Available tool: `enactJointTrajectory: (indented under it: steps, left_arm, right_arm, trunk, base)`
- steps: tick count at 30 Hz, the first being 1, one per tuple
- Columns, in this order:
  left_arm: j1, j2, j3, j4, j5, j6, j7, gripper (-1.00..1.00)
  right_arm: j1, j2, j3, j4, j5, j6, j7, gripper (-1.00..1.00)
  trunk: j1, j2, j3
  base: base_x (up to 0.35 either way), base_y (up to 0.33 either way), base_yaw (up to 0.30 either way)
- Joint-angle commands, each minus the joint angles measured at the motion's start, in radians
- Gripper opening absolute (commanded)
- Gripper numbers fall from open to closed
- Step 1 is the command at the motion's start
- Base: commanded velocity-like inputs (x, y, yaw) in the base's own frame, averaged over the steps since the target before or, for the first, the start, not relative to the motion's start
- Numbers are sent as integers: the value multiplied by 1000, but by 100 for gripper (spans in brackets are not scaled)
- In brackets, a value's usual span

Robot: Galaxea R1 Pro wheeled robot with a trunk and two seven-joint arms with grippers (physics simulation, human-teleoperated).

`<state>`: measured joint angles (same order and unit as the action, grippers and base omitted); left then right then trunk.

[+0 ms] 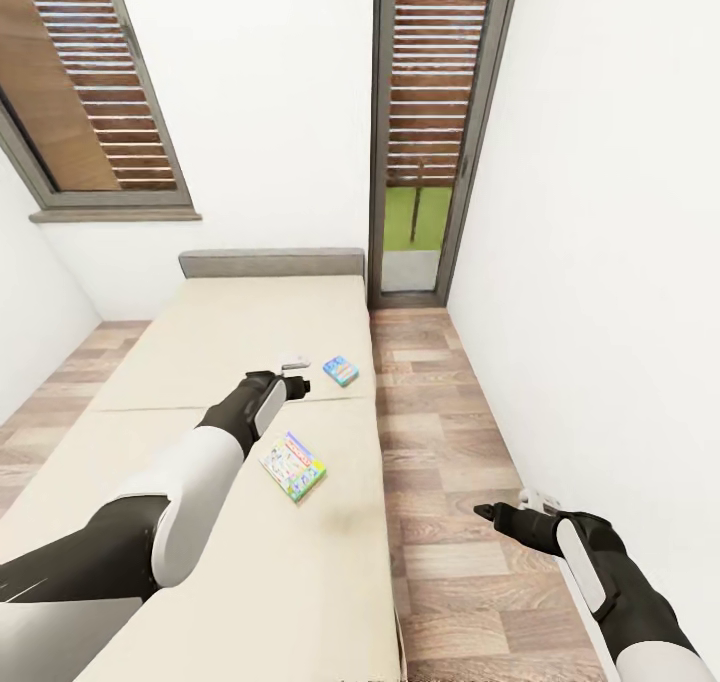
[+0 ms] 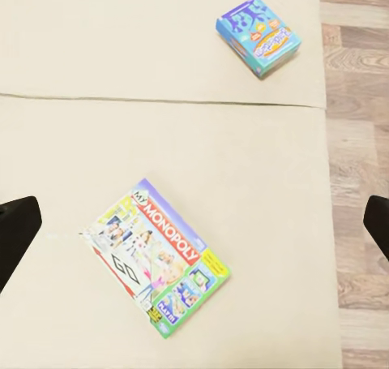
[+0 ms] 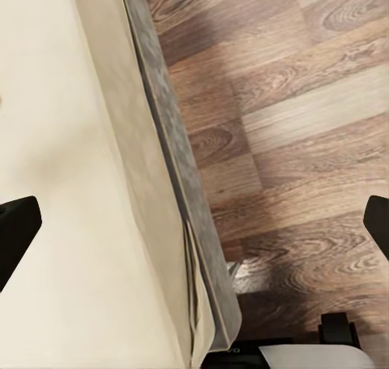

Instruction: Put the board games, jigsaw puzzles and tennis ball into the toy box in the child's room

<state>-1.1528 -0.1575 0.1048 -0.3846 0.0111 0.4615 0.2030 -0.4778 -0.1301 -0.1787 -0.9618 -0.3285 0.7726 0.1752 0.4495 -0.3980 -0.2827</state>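
Two board games lie on the bed's beige mattress. The green-yellow-red Monopoly box rests near the bed's right edge. A smaller blue box lies farther toward the headboard. My left gripper hovers open above the mattress between the two boxes, holding nothing. Over the wood floor to the right of the bed, my right gripper is open and empty too. The table, toy box, jigsaw puzzles and tennis ball are out of view.
A grey headboard stands against the far white wall. The dark grey bed frame edge borders a strip of wood-plank floor. A glass door is behind it, a white wall to its right and a window at far left.
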Motion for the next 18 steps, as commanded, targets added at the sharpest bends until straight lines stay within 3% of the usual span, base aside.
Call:
enactJointTrajectory:
  steps: [1,18]
  left_arm:
    - [-1,-1,6,-2,1,4,3,100]
    - [-1,-3,4,-2,1,-1,4,100]
  right_arm:
    - [-1,0,-2,-1,5,5,7,100]
    - [-1,0,-2,0,4,5,7,100]
  trunk:
    - [1,-2,-4]
    - [1,-2,-32]
  base:
    - [0,0,0]
    - [0,0,0]
